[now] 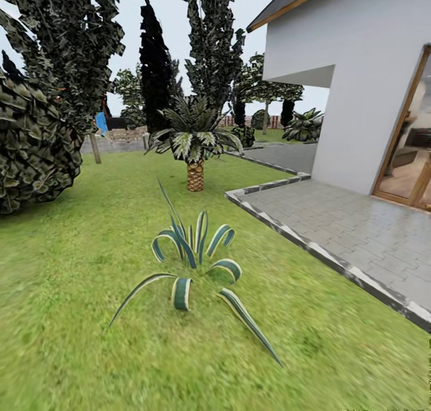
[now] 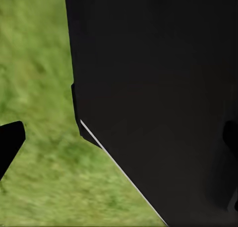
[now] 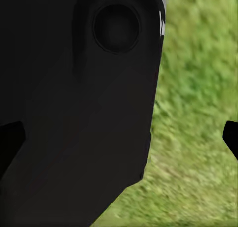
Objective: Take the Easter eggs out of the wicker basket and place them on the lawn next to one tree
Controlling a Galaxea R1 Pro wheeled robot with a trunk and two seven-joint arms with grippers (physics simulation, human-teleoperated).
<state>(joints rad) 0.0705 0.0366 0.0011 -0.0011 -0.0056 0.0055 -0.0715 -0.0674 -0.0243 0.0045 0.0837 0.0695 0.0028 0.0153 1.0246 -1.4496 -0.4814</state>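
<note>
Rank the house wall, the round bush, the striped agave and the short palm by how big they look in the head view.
1. House wall.
2. Round bush, cut off by the frame edge.
3. Agave, though it is nearest the camera, which inflates it.
4. Palm, standing farther back, so its true size may well be greater.

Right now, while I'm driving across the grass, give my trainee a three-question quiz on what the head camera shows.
1. True or false: the striped spiky green-and-cream agave plant grows on the mottled green lawn.
2. What lies at the head view's right of the agave? A) grey paved stone patio B) a pond C) a wooden fence
3. Fill in: the short palm with the scaly brown trunk stands ____ from the camera than the agave.

Key: 1 true; 2 A, the grey paved stone patio beside the white house wall; 3 farther.
</note>
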